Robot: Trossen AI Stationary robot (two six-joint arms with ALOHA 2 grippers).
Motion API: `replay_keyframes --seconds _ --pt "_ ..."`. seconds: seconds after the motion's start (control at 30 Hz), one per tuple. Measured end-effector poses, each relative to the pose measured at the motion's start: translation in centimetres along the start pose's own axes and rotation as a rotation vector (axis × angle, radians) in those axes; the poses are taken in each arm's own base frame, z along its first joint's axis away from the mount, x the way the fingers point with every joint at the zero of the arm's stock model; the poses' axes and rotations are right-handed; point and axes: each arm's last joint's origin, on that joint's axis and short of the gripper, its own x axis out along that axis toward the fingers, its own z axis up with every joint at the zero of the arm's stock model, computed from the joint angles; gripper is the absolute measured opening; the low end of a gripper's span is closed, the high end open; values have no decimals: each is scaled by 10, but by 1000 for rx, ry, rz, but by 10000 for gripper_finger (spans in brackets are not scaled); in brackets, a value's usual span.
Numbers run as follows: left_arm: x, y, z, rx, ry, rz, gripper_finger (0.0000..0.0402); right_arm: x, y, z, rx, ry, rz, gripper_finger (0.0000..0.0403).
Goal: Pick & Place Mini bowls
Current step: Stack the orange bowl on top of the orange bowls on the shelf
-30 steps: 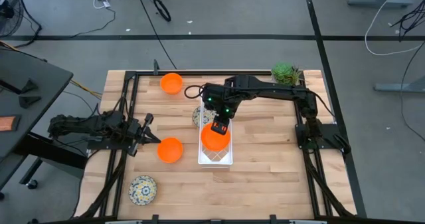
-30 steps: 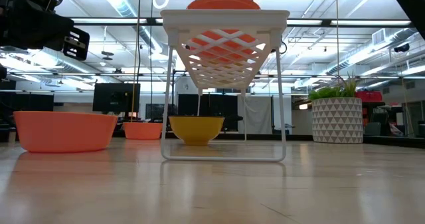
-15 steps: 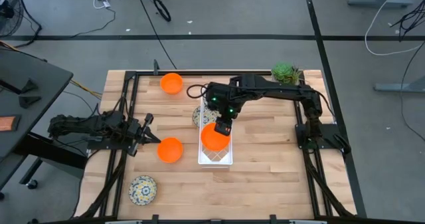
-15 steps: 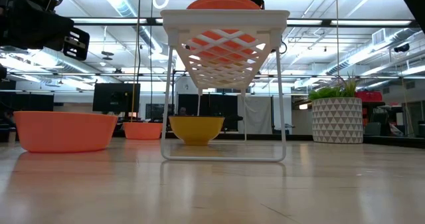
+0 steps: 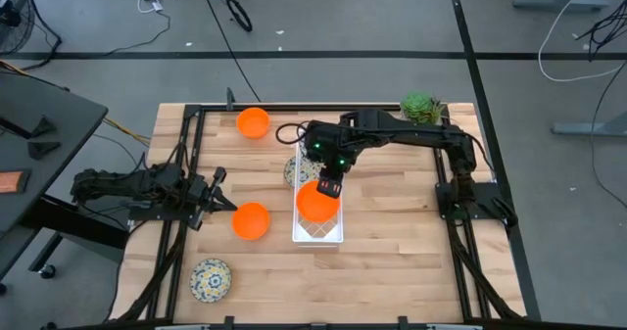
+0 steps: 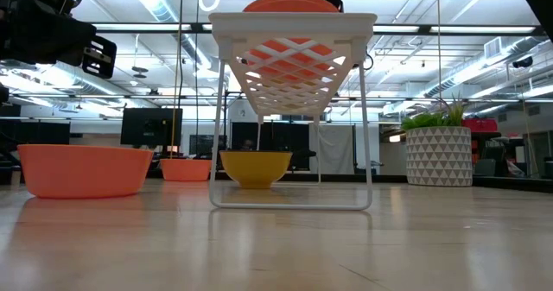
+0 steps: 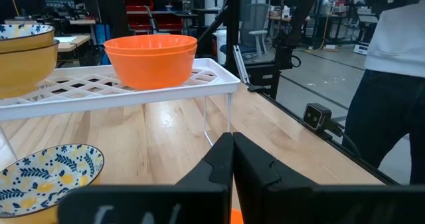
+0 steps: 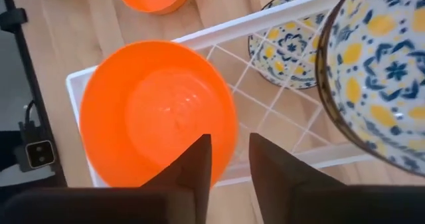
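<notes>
Right end effector (image 5: 330, 186) has drawn back from the orange bowl (image 5: 315, 202), now resting free on the white rack (image 5: 318, 234) (delivered); fingers narrowly parted, empty.

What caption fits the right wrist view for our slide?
Right pincer, jaws apart, above an orange bowl on the white wire rack, floral bowls alongside.

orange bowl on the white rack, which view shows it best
The right wrist view: the orange bowl on the rack is large in it, seen from above, inside mostly visible. The left wrist view shows its side, two nested. The high view gives it small under the right pincer; the low view shows its underside through the mesh.
</notes>
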Motion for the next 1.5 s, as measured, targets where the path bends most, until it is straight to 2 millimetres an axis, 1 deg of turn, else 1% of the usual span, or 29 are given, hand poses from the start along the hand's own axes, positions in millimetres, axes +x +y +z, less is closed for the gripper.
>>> replay_keyframes --seconds 0.07,0.17,0.23,0.3,0.5,0.67,0.83,0.97,1.23,1.5 --pt "0 0 0 0 0 0 14 1 0 -1 -17 -12 3 88" --pt "0 0 0 0 0 0 14 5 -3 -8 -20 -29 9 57" --pt "0 0 0 0 0 0 14 6 -5 -15 -23 -54 21 32" --pt "0 0 0 0 0 0 14 2 -7 -25 -15 -86 33 10" --pt "0 0 0 0 0 0 14 -10 -14 -59 -14 -162 56 4" --pt "0 0 0 0 0 0 14 -30 -22 -90 -54 -231 66 2" --pt "0 0 0 0 -1 0 14 -57 -31 -120 -84 -311 51 1" --pt "0 0 0 0 0 0 14 -77 -38 -139 -93 -377 23 1" --pt "0 0 0 0 0 0 14 -109 -50 -167 -100 -466 -26 0" --pt "0 0 0 0 -1 0 14 -149 -48 -185 -83 -546 -31 0"
